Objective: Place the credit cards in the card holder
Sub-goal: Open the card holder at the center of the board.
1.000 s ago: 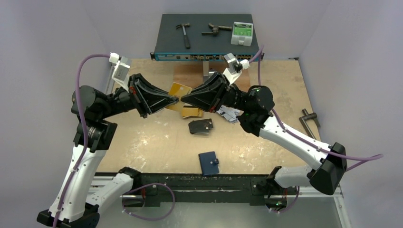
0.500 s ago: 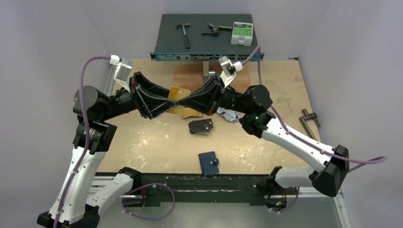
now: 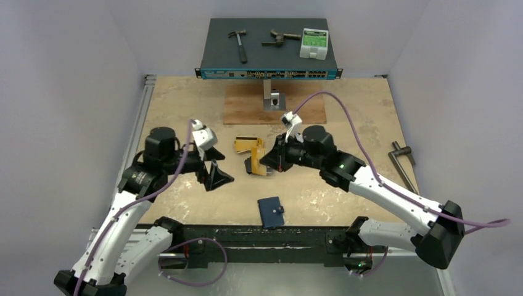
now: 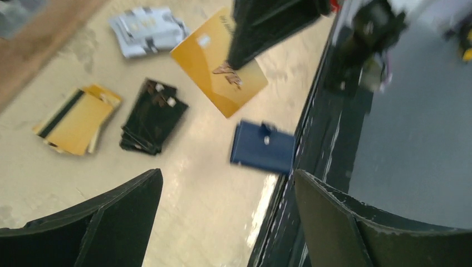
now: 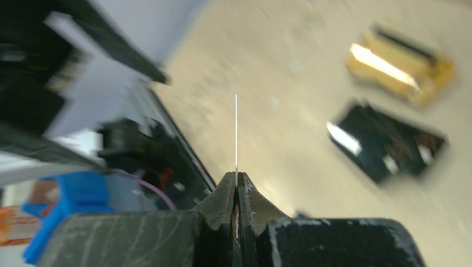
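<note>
My right gripper is shut on one gold credit card, held on edge well above the table. In the right wrist view the card shows as a thin line rising from the closed tips. My left gripper stands open and empty to the left of it, apart from the card. The left wrist view shows the held card, a gold stack, a black stack, silver-grey cards and the navy card holder, closed, by the near edge.
A network switch at the back carries a hammer, another tool and a white-green box. A wooden board lies in front of it. A metal clamp sits at the right edge. A dark rail runs along the near edge.
My left gripper let go of the gold card, opened and moved down. My right gripper kept the card and carried it nearer, over the black stack.
</note>
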Tool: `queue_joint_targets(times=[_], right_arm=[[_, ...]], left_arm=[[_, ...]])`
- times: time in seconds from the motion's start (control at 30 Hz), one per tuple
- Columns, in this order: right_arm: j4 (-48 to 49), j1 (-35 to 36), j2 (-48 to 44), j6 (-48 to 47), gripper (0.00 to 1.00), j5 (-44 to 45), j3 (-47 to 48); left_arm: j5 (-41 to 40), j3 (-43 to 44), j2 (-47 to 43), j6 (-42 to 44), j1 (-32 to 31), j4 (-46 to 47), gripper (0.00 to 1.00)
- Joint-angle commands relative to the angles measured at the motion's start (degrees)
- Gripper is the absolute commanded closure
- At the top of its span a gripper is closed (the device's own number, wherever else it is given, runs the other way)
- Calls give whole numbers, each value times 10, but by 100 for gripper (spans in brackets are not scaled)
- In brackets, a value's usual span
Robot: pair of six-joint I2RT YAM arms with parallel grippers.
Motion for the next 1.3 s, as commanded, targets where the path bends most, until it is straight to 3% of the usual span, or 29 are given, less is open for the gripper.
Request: queue_joint_targets(times=[0.0, 0.07, 0.33, 0.63, 0.77, 0.93, 1.27], right_arm=[[-115, 4, 16, 19, 100, 80, -71], [-100, 4, 6, 38, 100, 67, -108], [-102, 27, 2, 69, 100, 78, -203], [-141, 88, -25, 104, 100, 160, -218], [-196, 108, -39, 119, 100, 210, -208], [-200, 108, -52, 129, 100, 228, -219], [-192, 108, -58, 121, 100, 232, -221]], left_arm=[[-18, -39, 19, 244, -78, -89, 10], [-65, -49, 35, 277, -134, -83, 9], [-139, -76, 119, 433, -237, -56, 7], [-148, -80, 214, 499, -269, 31, 11], [-147, -61, 249, 522, -291, 20, 16], [-157, -45, 293, 553, -311, 19, 24], [-166, -39, 335, 563, -331, 40, 25]])
